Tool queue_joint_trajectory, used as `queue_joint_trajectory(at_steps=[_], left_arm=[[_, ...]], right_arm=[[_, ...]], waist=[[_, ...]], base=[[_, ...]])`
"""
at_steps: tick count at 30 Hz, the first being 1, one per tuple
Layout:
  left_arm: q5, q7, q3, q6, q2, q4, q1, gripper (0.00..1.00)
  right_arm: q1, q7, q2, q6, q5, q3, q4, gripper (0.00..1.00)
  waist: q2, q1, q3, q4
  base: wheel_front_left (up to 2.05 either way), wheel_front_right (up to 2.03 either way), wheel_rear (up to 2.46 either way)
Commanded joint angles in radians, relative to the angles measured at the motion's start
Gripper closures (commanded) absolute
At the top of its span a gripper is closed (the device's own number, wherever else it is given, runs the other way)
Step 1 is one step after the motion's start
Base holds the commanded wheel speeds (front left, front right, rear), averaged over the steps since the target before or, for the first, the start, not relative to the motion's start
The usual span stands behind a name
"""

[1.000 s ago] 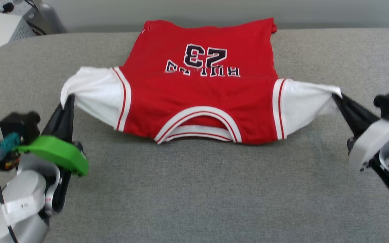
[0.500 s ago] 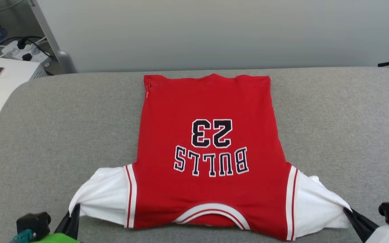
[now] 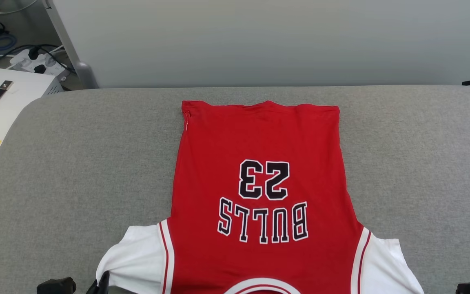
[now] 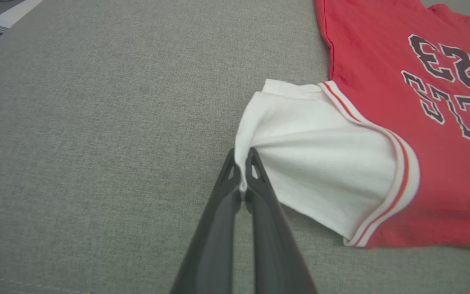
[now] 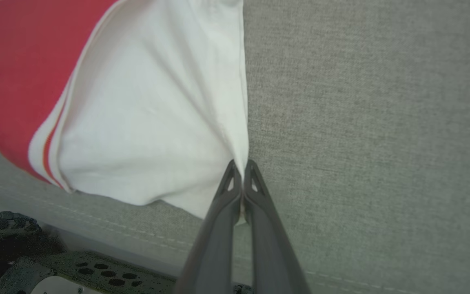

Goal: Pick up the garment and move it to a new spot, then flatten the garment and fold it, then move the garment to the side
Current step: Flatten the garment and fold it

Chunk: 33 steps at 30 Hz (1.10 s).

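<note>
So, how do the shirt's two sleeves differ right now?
The left sleeve is pinched midway along its outer edge, which curls around the left pincer; the right sleeve is pinched at a corner by the right pincer, its edge running straight. The left sleeve shows one long crease, the right sleeve several fanning ones. Both are white with striped trim, each in a shut pincer.

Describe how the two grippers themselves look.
The left gripper has two long, slim, matte dark-grey fingers that taper toward the tips, each with a small triangular cut-out near its end. The right gripper looks the same: dark tapering fingers with triangular openings.
</note>
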State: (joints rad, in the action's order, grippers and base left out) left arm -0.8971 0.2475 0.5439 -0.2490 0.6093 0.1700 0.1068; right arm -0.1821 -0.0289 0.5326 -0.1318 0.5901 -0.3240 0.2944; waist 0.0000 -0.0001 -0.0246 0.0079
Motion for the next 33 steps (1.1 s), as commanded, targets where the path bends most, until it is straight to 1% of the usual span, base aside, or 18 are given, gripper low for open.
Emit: queue_joint_trajectory(at_steps=[1,2,3,6,10,11,14,16,21,25,28,30,33], left_arm=[[0.016,0.009,0.000,0.006,-0.005,0.004,-0.018,1.00],[0.021,0.010,0.002,0.008,-0.010,0.003,-0.026,1.00],[0.025,0.010,0.003,0.011,-0.015,0.002,-0.033,1.00],[0.043,0.011,0.011,0.013,-0.026,-0.003,-0.050,1.00],[0.073,0.012,0.012,0.005,-0.041,-0.019,-0.078,1.00],[0.105,0.013,0.012,-0.007,-0.054,-0.041,-0.103,1.00],[0.134,0.013,0.008,-0.018,-0.070,-0.067,-0.132,1.00],[0.176,0.014,-0.001,-0.027,-0.088,-0.100,-0.174,1.00],[0.242,0.014,-0.023,-0.025,-0.136,-0.149,-0.233,1.00],[0.293,0.014,-0.036,-0.011,-0.177,-0.169,-0.264,1.00],[0.326,0.014,-0.052,0.001,-0.211,-0.181,-0.281,1.00],[0.345,0.014,-0.062,0.013,-0.232,-0.187,-0.291,1.00],[0.373,0.014,-0.075,0.031,-0.261,-0.192,-0.302,1.00]], right_arm=[[0.004,0.013,-0.004,0.001,-0.011,0.020,0.004,0.91],[0.011,0.018,-0.013,0.001,-0.013,0.034,0.003,0.48],[0.020,0.025,-0.019,0.001,-0.018,0.049,-0.001,0.00],[0.050,0.045,-0.031,0.001,-0.040,0.093,-0.015,0.00],[0.112,0.074,-0.031,0.001,-0.086,0.145,-0.076,0.00],[0.191,0.094,-0.039,0.001,-0.126,0.216,-0.147,0.00],[0.288,0.065,-0.023,0.001,-0.165,0.248,-0.221,0.00],[0.427,-0.003,0.024,0.001,-0.178,0.252,-0.278,0.00],[0.673,-0.162,0.094,0.001,-0.150,0.208,-0.314,0.00],[0.858,-0.350,0.153,0.001,-0.086,0.115,-0.272,0.00],[0.975,-0.555,0.195,0.001,-0.003,0.020,-0.220,0.00],[1.038,-0.678,0.208,0.001,0.059,-0.022,-0.177,0.00],[1.121,-0.805,0.215,0.001,0.109,-0.061,-0.113,0.00]], waist=[[0.0000,0.0001,-0.004,0.002],[0.0000,0.0001,-0.007,0.004],[0.0000,0.0001,-0.010,0.005],[0.0000,0.0001,-0.022,0.009],[0.0000,0.0001,-0.050,0.015],[0.0000,0.0001,-0.087,0.025],[0.0000,0.0001,-0.133,0.040],[0.0000,0.0001,-0.193,0.068],[0.0000,0.0001,-0.292,0.120],[0.0000,0.0001,-0.364,0.160],[0.0000,0.0001,-0.413,0.187],[0.0000,0.0001,-0.439,0.202],[0.0000,0.0001,-0.476,0.222]], base=[[0.00,0.00,0.00],[0.00,0.00,0.00],[0.00,0.00,0.00],[0.00,0.00,0.00],[0.00,0.00,0.00],[0.00,0.00,0.00],[0.00,0.00,0.00],[0.00,0.00,0.00],[0.00,0.00,0.00],[0.00,0.00,0.00],[0.00,0.00,0.00],[0.00,0.00,0.00],[0.00,0.00,0.00]])
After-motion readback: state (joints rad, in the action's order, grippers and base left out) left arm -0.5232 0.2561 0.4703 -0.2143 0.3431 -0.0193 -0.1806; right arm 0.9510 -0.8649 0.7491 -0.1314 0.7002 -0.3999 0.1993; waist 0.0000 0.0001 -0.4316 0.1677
